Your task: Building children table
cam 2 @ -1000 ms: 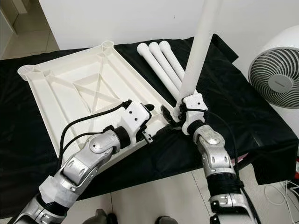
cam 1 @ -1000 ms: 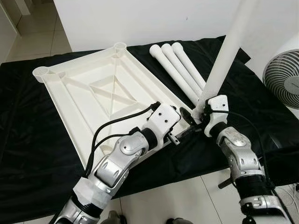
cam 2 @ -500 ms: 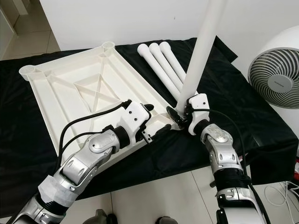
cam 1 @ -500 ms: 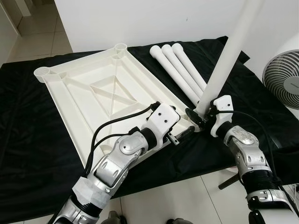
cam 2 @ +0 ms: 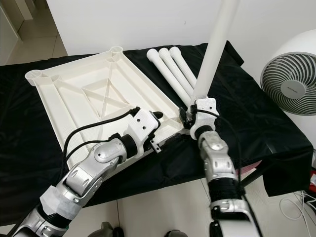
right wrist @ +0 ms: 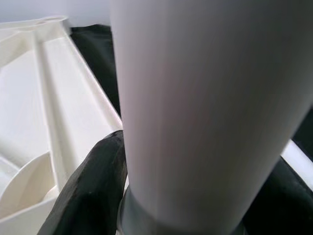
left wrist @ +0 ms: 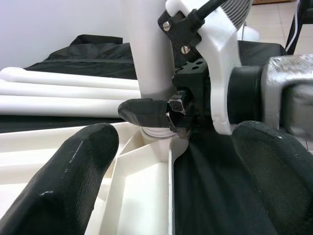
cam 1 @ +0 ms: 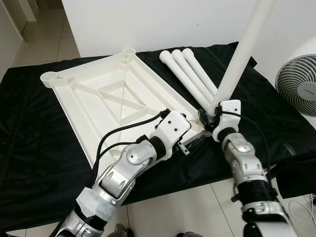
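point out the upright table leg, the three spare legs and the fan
upright table leg [cam 1: 242,54], left eye view, mid shaft
three spare legs [cam 1: 190,74], left eye view, middle leg's shaft
fan [cam 2: 291,84], right eye view, grille centre

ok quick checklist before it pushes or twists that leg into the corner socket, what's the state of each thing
1. Right gripper shut on the upright leg near its base: ok.
2. Leg's lower end sitting at the tabletop's corner socket: ok, it rests in the ring.
3. Leg fully seated or threaded: cannot tell.
4. Leg standing square to the tabletop: not ok, it leans.
5. Left gripper open by that corner, fingers either side of the rim, bracing nothing: not ok if the panel needs steadying.
6. Three spare legs lying together on the black cloth, out of the way: ok.
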`<state>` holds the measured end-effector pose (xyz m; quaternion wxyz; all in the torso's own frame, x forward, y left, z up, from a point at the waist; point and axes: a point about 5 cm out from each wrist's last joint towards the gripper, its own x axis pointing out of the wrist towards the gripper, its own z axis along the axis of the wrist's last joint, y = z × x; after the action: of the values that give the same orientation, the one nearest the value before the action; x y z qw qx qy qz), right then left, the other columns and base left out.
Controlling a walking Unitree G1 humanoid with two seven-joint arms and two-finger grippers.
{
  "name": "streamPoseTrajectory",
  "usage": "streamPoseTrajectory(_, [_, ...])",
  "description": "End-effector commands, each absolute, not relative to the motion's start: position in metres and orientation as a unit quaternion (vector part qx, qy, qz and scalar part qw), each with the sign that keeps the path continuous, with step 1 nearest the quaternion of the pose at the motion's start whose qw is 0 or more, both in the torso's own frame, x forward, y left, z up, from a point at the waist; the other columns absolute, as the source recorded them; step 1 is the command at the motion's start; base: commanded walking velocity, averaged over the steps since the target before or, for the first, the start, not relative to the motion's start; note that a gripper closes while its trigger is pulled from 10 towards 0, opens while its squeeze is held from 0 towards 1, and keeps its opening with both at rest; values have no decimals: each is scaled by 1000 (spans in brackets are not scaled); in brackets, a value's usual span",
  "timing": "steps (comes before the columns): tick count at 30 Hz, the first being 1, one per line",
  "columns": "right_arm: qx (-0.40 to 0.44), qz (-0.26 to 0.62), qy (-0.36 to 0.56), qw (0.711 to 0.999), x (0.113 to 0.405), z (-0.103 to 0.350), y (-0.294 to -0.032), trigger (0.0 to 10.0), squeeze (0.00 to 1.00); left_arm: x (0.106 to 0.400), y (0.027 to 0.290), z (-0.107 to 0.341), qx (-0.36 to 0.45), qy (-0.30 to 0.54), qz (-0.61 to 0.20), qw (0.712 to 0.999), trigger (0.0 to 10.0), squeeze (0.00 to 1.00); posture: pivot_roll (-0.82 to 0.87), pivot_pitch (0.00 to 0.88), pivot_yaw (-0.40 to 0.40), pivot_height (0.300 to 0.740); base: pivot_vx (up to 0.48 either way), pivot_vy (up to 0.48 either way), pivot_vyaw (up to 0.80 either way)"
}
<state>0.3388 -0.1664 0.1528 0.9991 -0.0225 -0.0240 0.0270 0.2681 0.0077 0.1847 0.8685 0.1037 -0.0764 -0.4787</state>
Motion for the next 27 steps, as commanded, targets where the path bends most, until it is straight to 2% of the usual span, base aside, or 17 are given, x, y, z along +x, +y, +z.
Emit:
streamPoseTrajectory(1, [2,3,-7,1000,335,146,-166,0,0,261,3,184,108,-70,-529,839,10000,0,-114,57,37,740,0,0,0])
streamPoseTrajectory(8, [33,-38,-20,999,325,151,-150,0,0,262,3,184,111,-70,-525,841,10000,0,-109,53,37,740,0,0,0])
streamPoseTrajectory(10, [39,-20,-26,999,325,153,-148,0,0,261,4,183,112,-69,-526,840,10000,0,-111,54,39,740,0,0,0])
streamPoseTrajectory(11, [38,-19,-34,999,326,156,-150,3882,0,262,3,183,114,-69,-527,839,10000,0,-111,54,39,740,0,0,0])
streamPoseTrajectory(12, [39,-10,-47,998,326,160,-152,10000,1000,262,3,183,117,-69,-528,838,10000,0,-111,54,39,740,0,0,0])
streamPoseTrajectory(23, [23,12,-88,996,320,175,-163,10000,1000,270,6,184,132,-68,-507,849,10000,0,-115,68,40,740,0,0,0])
streamPoseTrajectory(24, [21,32,-100,994,317,177,-162,10000,0,278,8,179,149,-49,-484,861,10000,0,-112,72,37,740,0,0,0])
streamPoseTrajectory(27, [21,48,-112,992,312,179,-162,10000,0,286,11,174,161,-24,-461,872,10000,0,-109,79,35,740,0,0,0])
